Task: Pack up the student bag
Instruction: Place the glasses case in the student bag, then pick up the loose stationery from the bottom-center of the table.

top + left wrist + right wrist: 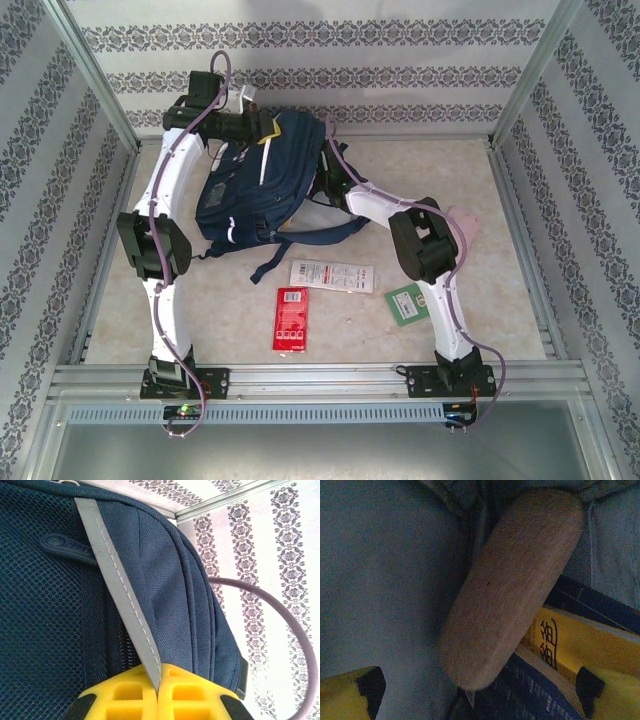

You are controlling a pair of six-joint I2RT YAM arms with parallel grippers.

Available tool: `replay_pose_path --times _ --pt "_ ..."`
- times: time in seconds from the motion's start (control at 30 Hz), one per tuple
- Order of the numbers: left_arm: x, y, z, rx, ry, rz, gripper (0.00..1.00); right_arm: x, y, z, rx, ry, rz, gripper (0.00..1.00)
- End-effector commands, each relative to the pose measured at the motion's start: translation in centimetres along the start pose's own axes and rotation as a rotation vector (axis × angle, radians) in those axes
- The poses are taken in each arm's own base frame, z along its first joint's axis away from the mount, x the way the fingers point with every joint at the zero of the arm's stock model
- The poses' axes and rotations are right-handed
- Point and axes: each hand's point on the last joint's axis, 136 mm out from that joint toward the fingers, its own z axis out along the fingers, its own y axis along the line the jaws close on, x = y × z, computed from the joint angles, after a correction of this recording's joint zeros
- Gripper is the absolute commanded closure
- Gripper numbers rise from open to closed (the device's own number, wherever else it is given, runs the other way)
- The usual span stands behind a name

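Top view. Student bag (270, 170) is found at the far left-centre of the counter (500, 330). It is reached at its far top edge by the left arm (165, 200) and entered from its right side by the right arm (420, 240). Lying unpacked near the front are a red packet (290, 318), a white packet (331, 275) and a green booklet (408, 304), the last just beside the right arm's elbow. Risk: the booklet could be swept aside if that arm is drawn back low.

Left wrist view. The left fingers (120, 695) are seen closed tight on a thin grey strap (120, 590) of the bag, beside its mesh panel. Risk: the strap is narrow. Should it slip through, the opening would likely sag shut over the other arm.

Right wrist view. The right fingers (350, 690) are spread wide in the dim interior, with nothing held. A brown oblong case (512, 585) lies tilted beyond them, apparently propped on a yellow printed item (570, 645). Risk: the loose case could be caught by a finger and dragged out on withdrawal.
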Motion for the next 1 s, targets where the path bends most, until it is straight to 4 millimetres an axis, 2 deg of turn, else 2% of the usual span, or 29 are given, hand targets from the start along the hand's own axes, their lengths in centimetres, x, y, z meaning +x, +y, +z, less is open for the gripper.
replay_pose_path --times 0.0,0.1,0.27,0.37,0.5,0.57,0.6,0.77,0.9,0.97 --pt "-2.1 -5.2 -3.7 0.131 -0.093 0.137 1.00 -0.8 4.1 -3.7 -0.007 -0.015 -0.160 0.02" --pt "-2.3 -4.5 -4.1 0.106 -0.105 0.120 1.00 -0.6 3.2 -6.1 0.082 -0.030 -0.229 0.02" --pt "-2.2 -3.2 -4.0 0.064 -0.112 0.086 1.00 0.3 1.2 -11.8 0.192 -0.054 -0.290 0.02" --pt "-2.0 -2.8 -3.9 0.047 -0.112 0.077 1.00 2.1 -0.9 -15.1 0.245 -0.042 -0.300 0.05" --pt "-1.6 -1.9 -3.2 0.037 -0.104 0.050 1.00 5.9 -2.3 -19.0 0.240 0.021 -0.317 0.15" --pt "-1.4 -1.7 -2.6 0.037 -0.095 0.044 1.00 9.0 -2.6 -19.8 0.203 0.091 -0.334 0.22" --pt "-1.3 -1.6 -2.2 0.037 -0.088 0.043 1.00 11.2 -2.8 -20.0 0.179 0.153 -0.336 0.23" --pt "-0.8 -1.7 -1.0 0.041 -0.062 0.043 1.00 19.7 -4.6 -19.7 0.147 0.387 -0.284 0.37" --pt "-0.5 -1.5 -1.0 0.032 -0.055 0.040 1.00 24.4 -5.7 -19.0 0.176 0.498 -0.264 0.41" --pt "-0.4 -1.3 -1.0 0.030 -0.055 0.038 1.00 25.7 -6.2 -18.5 0.196 0.524 -0.250 0.42"
